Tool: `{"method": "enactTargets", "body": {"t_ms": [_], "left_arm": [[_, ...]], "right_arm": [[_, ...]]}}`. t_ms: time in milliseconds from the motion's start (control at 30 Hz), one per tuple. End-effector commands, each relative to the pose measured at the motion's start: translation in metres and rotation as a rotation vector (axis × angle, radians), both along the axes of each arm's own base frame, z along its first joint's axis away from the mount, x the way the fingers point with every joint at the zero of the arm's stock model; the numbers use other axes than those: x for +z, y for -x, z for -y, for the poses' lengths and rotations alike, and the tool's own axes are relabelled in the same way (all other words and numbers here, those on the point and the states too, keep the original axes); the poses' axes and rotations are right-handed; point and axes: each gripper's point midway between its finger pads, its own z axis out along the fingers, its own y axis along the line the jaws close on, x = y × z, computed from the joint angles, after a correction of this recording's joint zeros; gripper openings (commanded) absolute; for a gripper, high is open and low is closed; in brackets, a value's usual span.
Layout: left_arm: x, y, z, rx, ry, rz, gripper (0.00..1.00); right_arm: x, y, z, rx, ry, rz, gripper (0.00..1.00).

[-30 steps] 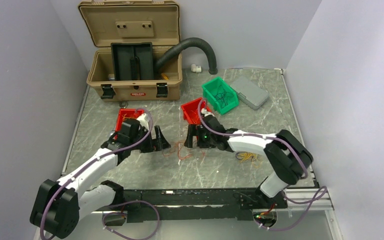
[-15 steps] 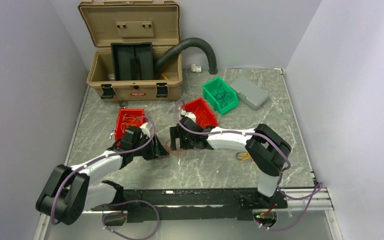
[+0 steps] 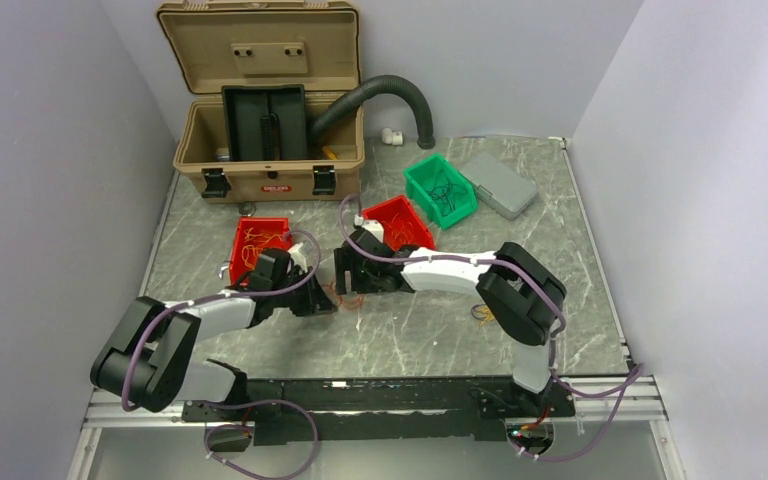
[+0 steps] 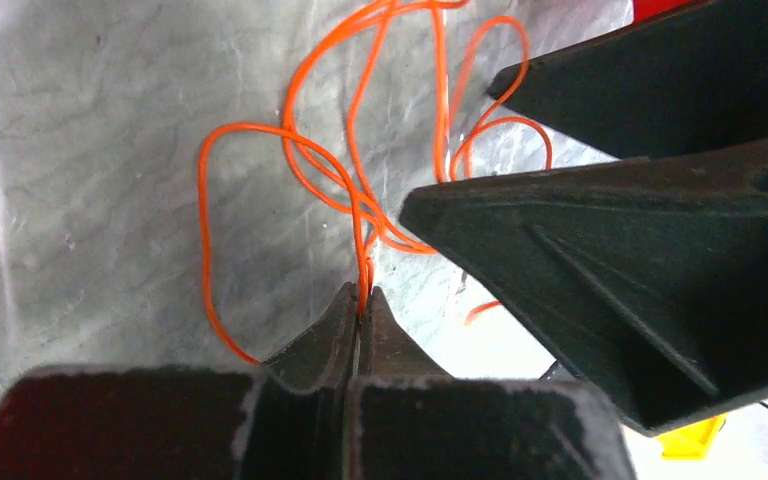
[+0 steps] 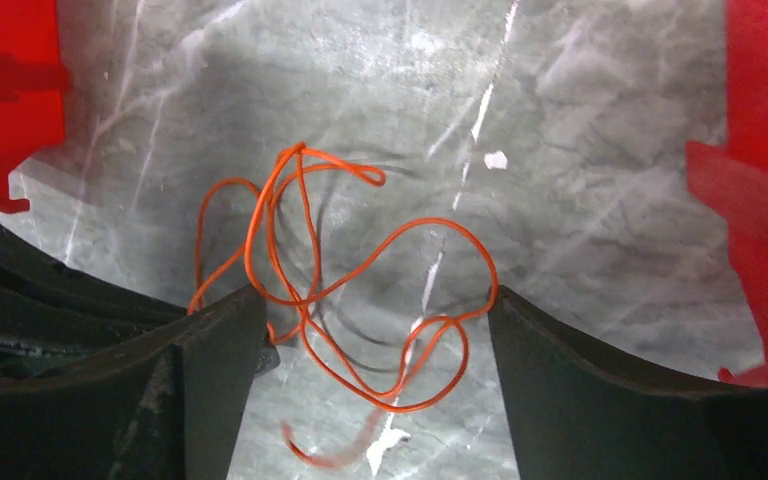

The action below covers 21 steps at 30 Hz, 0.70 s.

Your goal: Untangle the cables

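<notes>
Left claw (image 4: pixel 362 302) pinched shut, right claw (image 5: pixel 375 320) spread wide, the two facing closely, held low.

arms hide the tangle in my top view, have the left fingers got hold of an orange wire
observer: yes, the left wrist view shows the left fingers shut on a strand of the orange wire.
operator: and the right fingers
observer: open, the right fingers stand one on each side of the loops in the right wrist view.
operator: any other colours mixed in there
observer: none in that view, just overlapping orange loops over the grey marbled table.
</notes>
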Motion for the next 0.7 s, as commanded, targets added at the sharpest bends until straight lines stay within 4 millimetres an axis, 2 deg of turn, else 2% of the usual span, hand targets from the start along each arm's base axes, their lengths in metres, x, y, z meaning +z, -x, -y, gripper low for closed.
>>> {"method": "enactTargets", "body": {"t_ms": [0,67,300,333,500,667], "left_arm": [[0.013,-0.016,0.003,-0.025,-0.008,0.083,0.00],[0.013,-0.017,0.002,-0.026,-0.018,0.086,0.00],[0.016,-0.021,0.005,-0.046,-0.028,0.103,0.00],[0.017,-0.022,0.005,-0.053,-0.036,0.108,0.00],[0.028,-0.030,0.014,-0.112,-0.064,0.147,0.00],[0.065,-0.040,0.033,-0.162,-0.137,0.232,0.00]], "right_arm": [[-0.011,0.001,-0.008,0.008,0.037,-0.024,0.79],[-0.015,-0.001,-0.011,0.008,0.054,-0.023,0.68],[-0.015,-0.002,-0.014,0.015,0.022,0.001,0.05],[-0.015,-0.002,-0.013,0.012,0.021,0.000,0.00],[0.009,0.001,-0.001,-0.017,-0.041,0.053,0.00],[0.049,-0.001,0.011,-0.023,-0.066,0.129,0.00]]}}
